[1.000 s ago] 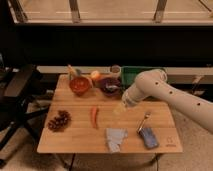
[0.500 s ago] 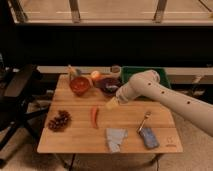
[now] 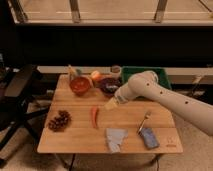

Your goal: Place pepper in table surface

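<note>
Warm light pools on the table surface (darkness behind), the pincer lit above its middle.

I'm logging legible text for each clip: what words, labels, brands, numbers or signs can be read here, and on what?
None can be read.
Dark mark at the table's front right corner: too blurred to read.
Blue flat item beside it: no label legible.
Pepper: no lettering.
Gripper, open, above the table just right of the pepper: no marking legible.
</note>
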`<state>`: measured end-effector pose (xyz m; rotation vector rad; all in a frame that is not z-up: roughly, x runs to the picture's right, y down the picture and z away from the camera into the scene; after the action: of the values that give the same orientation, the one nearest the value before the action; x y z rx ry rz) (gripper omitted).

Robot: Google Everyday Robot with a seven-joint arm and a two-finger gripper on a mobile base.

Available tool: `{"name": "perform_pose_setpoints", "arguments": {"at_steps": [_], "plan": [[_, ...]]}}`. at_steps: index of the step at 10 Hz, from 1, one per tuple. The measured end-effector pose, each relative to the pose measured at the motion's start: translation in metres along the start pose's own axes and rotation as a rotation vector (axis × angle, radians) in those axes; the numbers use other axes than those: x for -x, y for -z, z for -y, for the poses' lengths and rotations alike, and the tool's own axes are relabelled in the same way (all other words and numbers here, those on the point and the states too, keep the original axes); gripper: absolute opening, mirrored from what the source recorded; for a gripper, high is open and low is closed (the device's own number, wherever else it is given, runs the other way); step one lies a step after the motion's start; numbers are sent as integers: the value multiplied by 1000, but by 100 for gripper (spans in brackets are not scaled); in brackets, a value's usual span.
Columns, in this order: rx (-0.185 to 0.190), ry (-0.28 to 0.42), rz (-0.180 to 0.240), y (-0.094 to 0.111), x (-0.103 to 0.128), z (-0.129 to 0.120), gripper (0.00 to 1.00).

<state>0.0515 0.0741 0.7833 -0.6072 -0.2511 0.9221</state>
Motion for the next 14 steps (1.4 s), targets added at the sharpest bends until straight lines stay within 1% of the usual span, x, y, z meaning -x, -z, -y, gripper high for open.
{"name": "perform_pose_setpoints", "arguments": {"at_steps": [2, 3, 4, 5, 7, 10, 13, 14], "plan": [[10, 4, -10, -13, -1, -10, 65], [12, 13, -13, -25, 2, -20, 65], [9, 26, -15, -43, 7, -35, 65], [12, 34, -20, -60, 8, -44, 65], [23, 38, -36, -85, 4, -53, 65], [44, 34, -64, -112, 1, -65, 65], [61, 14, -86, -130, -4, -72, 65], [71, 8, -100, -142, -6, -79, 65]]}}
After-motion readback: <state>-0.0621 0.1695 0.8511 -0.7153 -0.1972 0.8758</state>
